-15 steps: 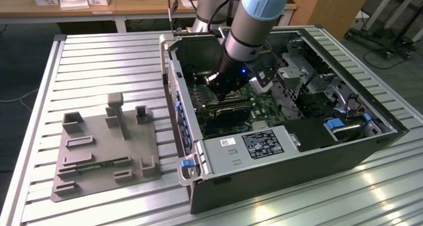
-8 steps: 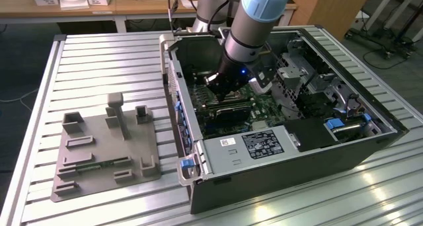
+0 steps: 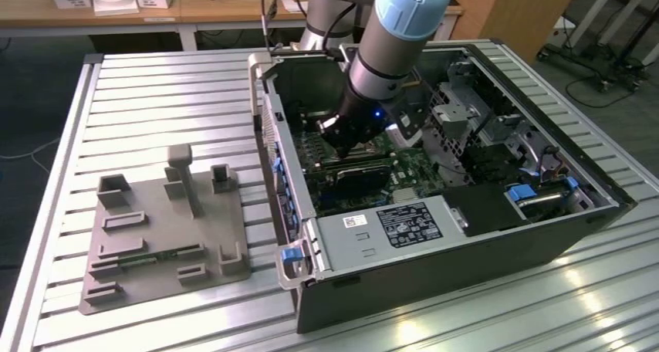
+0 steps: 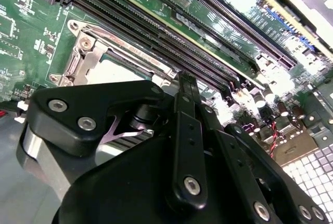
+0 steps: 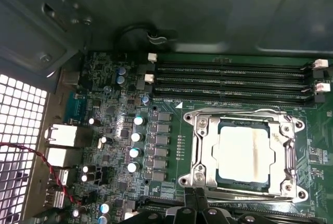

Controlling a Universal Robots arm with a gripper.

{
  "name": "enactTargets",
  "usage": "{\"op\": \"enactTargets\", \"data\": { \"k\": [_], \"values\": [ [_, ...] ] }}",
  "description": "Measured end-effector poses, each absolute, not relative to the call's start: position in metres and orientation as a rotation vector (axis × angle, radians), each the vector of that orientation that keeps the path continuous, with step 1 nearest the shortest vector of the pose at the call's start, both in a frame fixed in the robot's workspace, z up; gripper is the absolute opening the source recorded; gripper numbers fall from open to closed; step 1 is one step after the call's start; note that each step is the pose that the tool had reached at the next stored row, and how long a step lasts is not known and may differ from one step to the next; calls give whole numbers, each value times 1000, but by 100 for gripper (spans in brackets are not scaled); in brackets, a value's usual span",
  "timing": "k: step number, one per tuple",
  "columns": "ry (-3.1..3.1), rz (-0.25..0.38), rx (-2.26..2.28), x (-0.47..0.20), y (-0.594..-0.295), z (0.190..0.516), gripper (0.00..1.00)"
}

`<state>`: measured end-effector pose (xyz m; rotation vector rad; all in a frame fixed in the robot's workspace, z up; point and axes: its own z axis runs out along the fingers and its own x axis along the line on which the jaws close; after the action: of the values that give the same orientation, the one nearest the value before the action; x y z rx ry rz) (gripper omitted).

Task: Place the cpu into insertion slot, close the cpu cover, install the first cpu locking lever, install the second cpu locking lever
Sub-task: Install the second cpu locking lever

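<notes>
In the first wrist view the cpu (image 5: 243,154), a pale silver square, lies in the insertion slot (image 5: 217,154) on the green board. The silver cpu cover (image 5: 200,146) lies flat around it, framing the chip. Thin wire levers run along two opposite sides of the cover. My gripper (image 5: 195,199) stands at one of those sides, its black fingers together with nothing between them. The second wrist view shows the gripper (image 4: 184,81) just above the cpu (image 4: 122,70). In the exterior view the gripper (image 3: 356,151) reaches down into the open computer case (image 3: 309,244).
Long black memory slots (image 5: 229,78) run beside the socket. Capacitors (image 5: 136,138) and red wires (image 5: 31,156) stand on its other side. Drive bays (image 3: 484,128) and a grey label plate (image 3: 407,225) crowd the case. A grey fixture plate (image 3: 165,228) lies on the slatted table at the exterior view's left.
</notes>
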<state>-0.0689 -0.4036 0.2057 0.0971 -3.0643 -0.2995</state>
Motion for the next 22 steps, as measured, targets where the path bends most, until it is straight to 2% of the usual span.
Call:
{"op": "enactTargets", "data": {
  "k": [22],
  "values": [
    [-3064, -319, 102, -71, -404, 201, 10]
  ]
}}
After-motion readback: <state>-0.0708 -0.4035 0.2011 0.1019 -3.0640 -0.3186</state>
